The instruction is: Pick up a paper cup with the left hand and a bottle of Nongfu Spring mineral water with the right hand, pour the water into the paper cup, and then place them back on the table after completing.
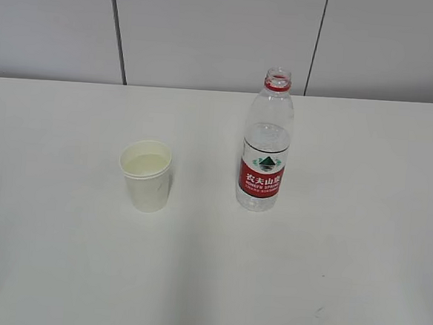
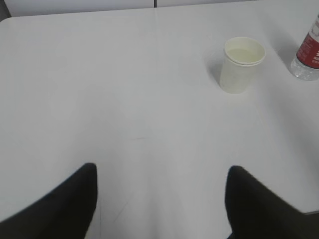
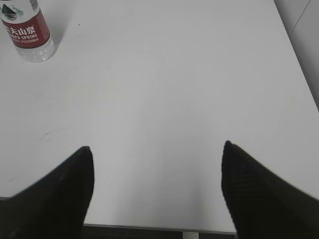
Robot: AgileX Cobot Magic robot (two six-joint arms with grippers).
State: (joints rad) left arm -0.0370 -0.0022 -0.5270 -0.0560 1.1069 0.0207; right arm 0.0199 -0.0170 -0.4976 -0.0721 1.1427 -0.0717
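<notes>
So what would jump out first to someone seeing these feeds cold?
The uncapped bottle with its red label stands upright right of centre on the white table, the one spot of colour. Left of it, apart, stands a paper cup with liquid inside. In the wrist views, the left gripper and right gripper are both open, holding nothing, back from both items.

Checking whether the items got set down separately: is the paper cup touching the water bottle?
Apart. The exterior view shows bare table between the paper cup and the water bottle; the left wrist view shows the same gap.
</notes>
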